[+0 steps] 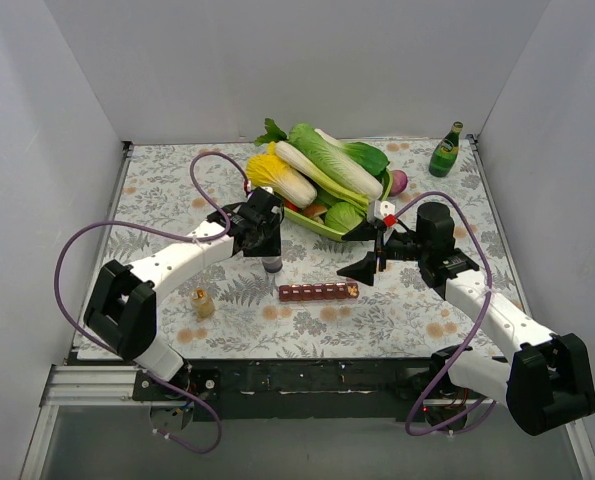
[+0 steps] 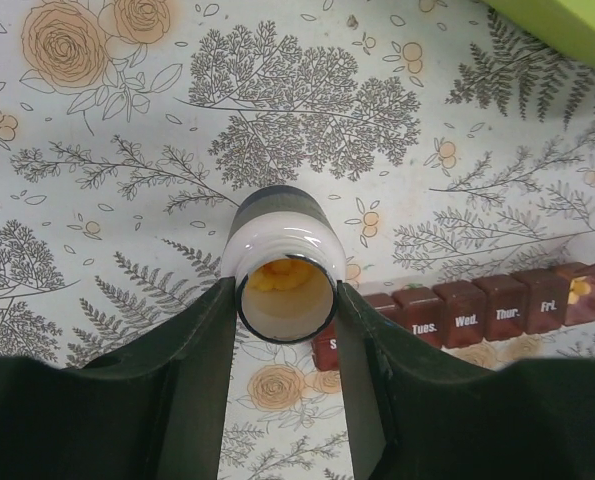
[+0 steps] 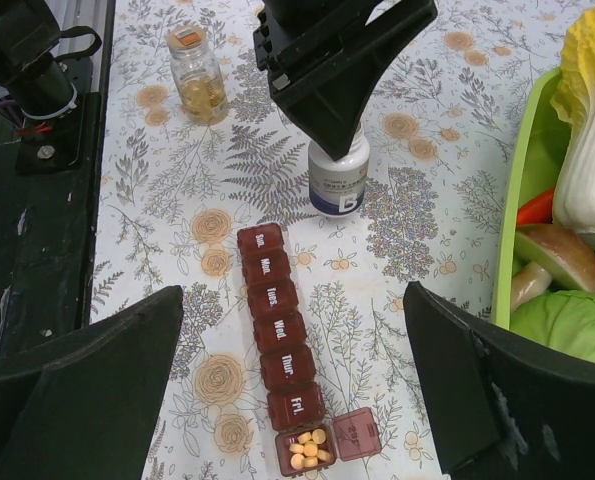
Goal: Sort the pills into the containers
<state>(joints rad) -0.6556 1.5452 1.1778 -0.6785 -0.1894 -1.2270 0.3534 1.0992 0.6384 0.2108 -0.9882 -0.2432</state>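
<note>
Lying across the far middle of the desk [image 1: 157,200], a green tray [image 3: 504,240] is carrying cabbages [image 1: 327,160] and other vegetables. A green glass bottle [image 1: 445,150] is standing at the far right corner. Nearer than the tray, around the middle of the desk, the dark red pill organiser [image 3: 282,330] is lying left to right. Six lids, Sun. to Fri., are sitting shut. The right-end compartment is standing open and holding a handful of orange-yellow pills [image 3: 309,448].

The right tool [image 1: 372,257] is hovering over that end, jaws spread wide and gripping nothing. Just left of the organiser and a little farther back, the left tool [image 2: 285,300] is clamping an uncapped white pill bottle [image 3: 339,178]. The bottle is held upright just above the desk, with more yellow pills showing inside it. A small glass jar [image 3: 197,80] is standing alone at the near left, with something amber inside.
</note>
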